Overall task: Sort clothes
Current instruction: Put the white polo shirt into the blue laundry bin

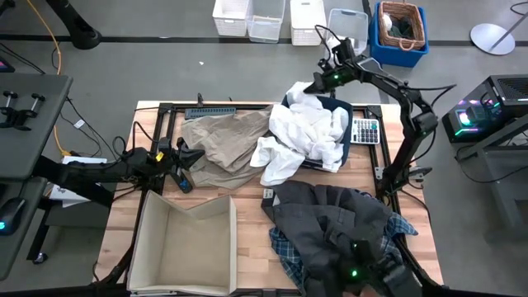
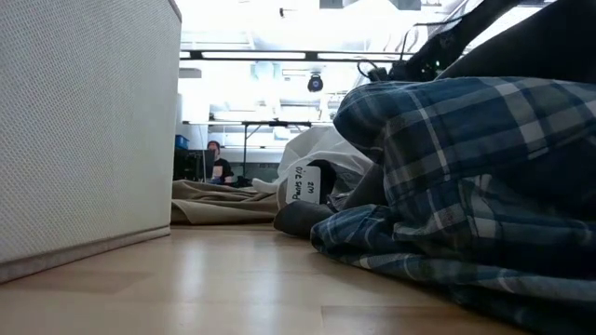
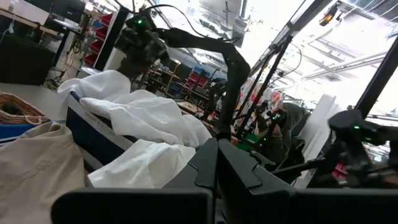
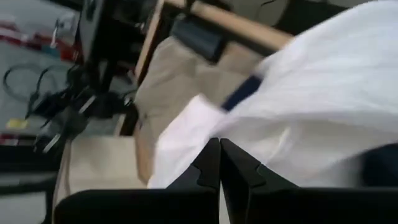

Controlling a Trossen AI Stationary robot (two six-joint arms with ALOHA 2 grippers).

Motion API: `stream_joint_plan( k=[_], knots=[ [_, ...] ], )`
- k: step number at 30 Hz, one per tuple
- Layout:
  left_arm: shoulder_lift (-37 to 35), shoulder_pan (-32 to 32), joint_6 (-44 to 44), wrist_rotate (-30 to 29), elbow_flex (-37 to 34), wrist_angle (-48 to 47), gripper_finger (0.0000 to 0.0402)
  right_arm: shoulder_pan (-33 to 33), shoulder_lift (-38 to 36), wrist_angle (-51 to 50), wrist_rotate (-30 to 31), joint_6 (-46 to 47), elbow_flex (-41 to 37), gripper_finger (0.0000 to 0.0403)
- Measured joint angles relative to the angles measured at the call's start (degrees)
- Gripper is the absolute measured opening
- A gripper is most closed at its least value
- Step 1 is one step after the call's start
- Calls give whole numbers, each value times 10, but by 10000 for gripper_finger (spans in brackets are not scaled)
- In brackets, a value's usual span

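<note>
A white garment (image 1: 301, 136) lies heaped in and over a dark blue bin (image 1: 340, 107) at the table's far right. A beige-khaki garment (image 1: 223, 139) lies spread on the table to its left. A dark grey garment (image 1: 338, 223) lies on a blue-and-white plaid shirt (image 1: 287, 247) at the near right; the shirt fills the right part of the low view (image 2: 447, 158). My right gripper (image 1: 317, 83) is shut above the white garment's far end (image 4: 298, 106). My left gripper (image 1: 188, 155) is shut and empty beside the beige garment's left edge (image 3: 37, 168). My right gripper's shut fingers (image 4: 208, 165) point down at the white garment; I cannot tell whether they touch it. No cloth shows between them.
An open beige fabric box (image 1: 186, 243) stands at the near left. A calculator (image 1: 365, 130) lies right of the blue bin. White bins (image 1: 268, 18) and a blue crate holding a wicker basket (image 1: 402, 29) stand on the floor past the far edge. A person (image 2: 219, 166) sits far behind.
</note>
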Motion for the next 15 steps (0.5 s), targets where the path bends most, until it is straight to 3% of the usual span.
stream_joint_plan(
  k=[7,15],
  knots=[
    [0,0,0,0,0,0,0,82,-9,-110,56,-83,0,0],
    [0,0,0,0,0,0,0,177,-9,-204,284,-115,0,0]
  ],
)
